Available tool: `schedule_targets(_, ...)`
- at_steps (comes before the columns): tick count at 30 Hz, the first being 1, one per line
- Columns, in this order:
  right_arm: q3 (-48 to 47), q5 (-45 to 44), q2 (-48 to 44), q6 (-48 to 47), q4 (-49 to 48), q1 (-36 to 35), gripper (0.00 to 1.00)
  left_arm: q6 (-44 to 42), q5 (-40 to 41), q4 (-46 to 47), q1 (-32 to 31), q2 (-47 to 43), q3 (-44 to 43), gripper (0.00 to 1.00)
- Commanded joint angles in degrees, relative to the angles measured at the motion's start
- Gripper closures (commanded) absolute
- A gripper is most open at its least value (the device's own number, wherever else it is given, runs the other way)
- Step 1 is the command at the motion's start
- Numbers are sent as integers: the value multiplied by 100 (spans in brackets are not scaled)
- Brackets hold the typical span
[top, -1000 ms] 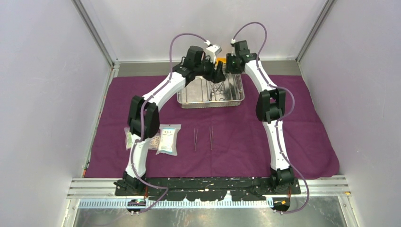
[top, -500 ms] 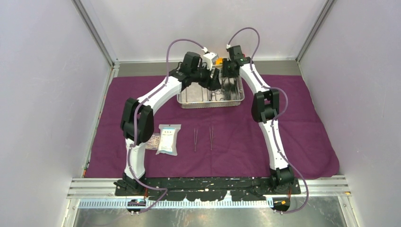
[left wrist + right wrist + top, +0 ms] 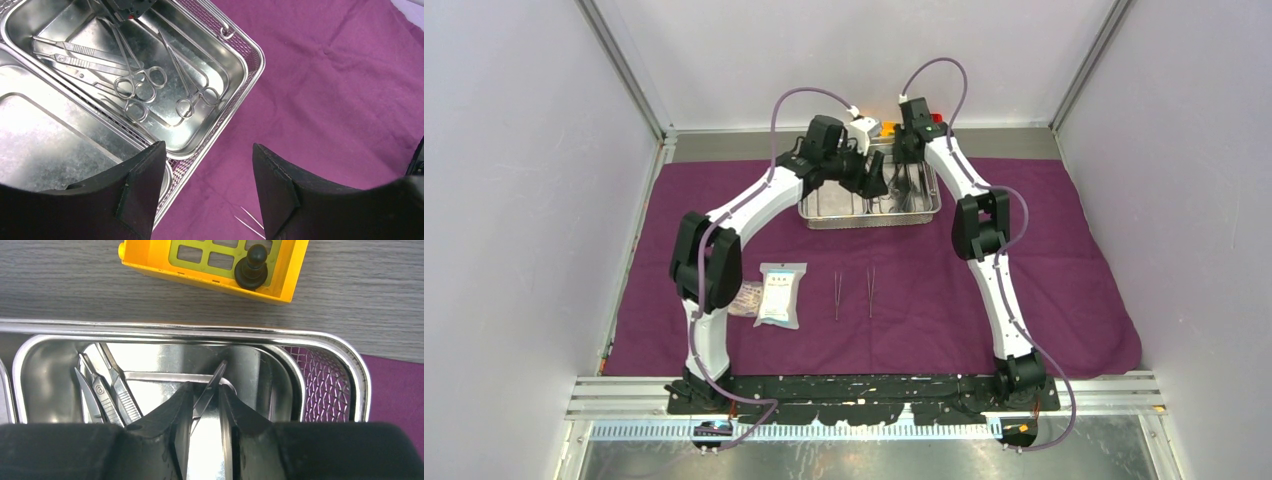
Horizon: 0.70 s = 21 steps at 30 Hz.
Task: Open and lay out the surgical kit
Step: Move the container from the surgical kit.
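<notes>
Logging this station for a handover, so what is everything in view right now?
cloth: one, dark purple, spread flat beneath the tray.
tray: one, shiny steel, two compartments, far middle of the cloth.
instruments: several, steel, in the tray's right compartment.
tweezers: two, steel, side by side on the cloth, nearer than the tray.
packets: at least two, clear, left of the tweezers.
box: one, yellow with black knob, behind the tray.
left arm's fingers: two, black, open above the tray's edge.
right arm's fingers: two, black, either side of one instrument in the tray.
</notes>
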State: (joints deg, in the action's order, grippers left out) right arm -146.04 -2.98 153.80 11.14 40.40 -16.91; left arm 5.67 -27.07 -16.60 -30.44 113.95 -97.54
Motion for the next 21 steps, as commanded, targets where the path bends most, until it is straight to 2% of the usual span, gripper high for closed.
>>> schedule_targets(1,-284,-264,166,20,-99,-76,70,-141,-82,171,20,-465,142,34)
schedule_targets(9,-453,-370,186,-41,-244,-76,86,-204,-27,165,22,-588,309,33)
schedule_targets(11,-510,-389,146,-103,-243,-76,86,-215,-12,150,20,-608,313,34)
schedule_targets(15,-495,-307,-145,-297,-177,-65,74,-222,9,115,20,-633,314,33)
schedule_targets(19,-217,-42,-732,-437,-129,-63,53,-224,9,109,20,-667,314,33)
schedule_targets(21,-13,28,-1143,-519,-129,-66,49,-224,8,91,20,-684,314,33)
